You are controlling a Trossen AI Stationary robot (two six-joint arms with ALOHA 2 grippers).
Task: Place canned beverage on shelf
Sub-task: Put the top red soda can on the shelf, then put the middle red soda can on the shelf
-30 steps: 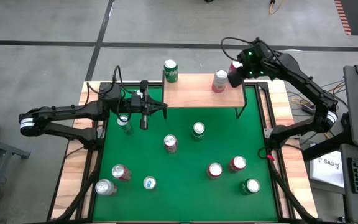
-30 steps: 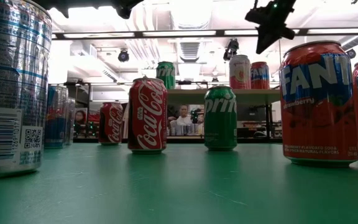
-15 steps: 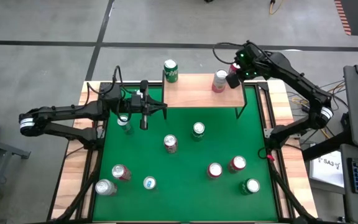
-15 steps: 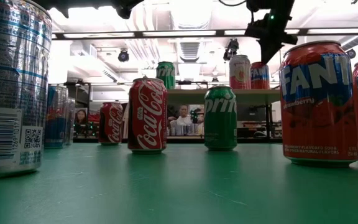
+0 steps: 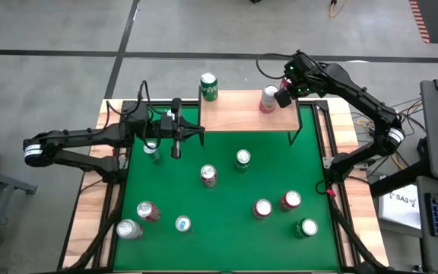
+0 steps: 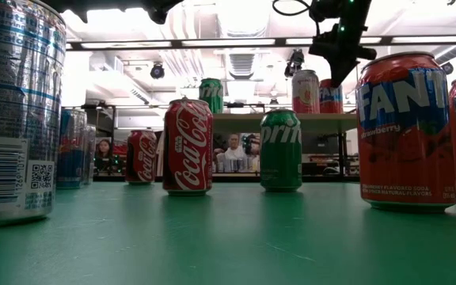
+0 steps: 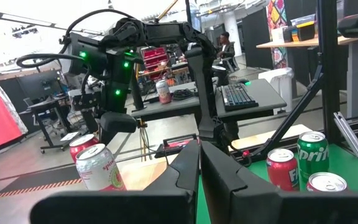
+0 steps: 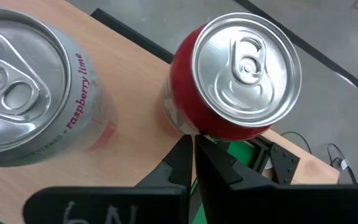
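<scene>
The shelf (image 5: 242, 113), a light wooden board on thin black legs, stands at the table's far edge. On it stand a green can (image 5: 208, 86) at its far left corner, a pink-and-white can (image 5: 269, 99) and a red can (image 8: 241, 74) near its far right corner. My right gripper (image 8: 191, 144) is shut and slants down beside the red can, with the pink-and-white can (image 8: 23, 93) on its other side. In the low view it (image 6: 333, 77) hangs before the red can (image 6: 330, 95). My left gripper (image 5: 198, 134) waits shut, left of the shelf. My right gripper's shut fingertips (image 8: 186, 149) stand at the lower side of the red can (image 8: 194, 127), coming from above at a slant. I cannot tell whether they touch it. The can stands upright on the shelf board.
Several cans stand on the green tabletop: a green one (image 5: 242, 158), a red one (image 5: 208, 175), two red ones (image 5: 262, 208) (image 5: 290, 200) and a green one (image 5: 307, 227) at the near right, three (image 5: 147, 211) at the near left, one (image 5: 152, 150) under the left arm.
My right gripper has gone down and toward the table's left, tipping more steeply downward, until its shut fingertips stand at the red can on the shelf. The cans on the shelf have kept their places.
</scene>
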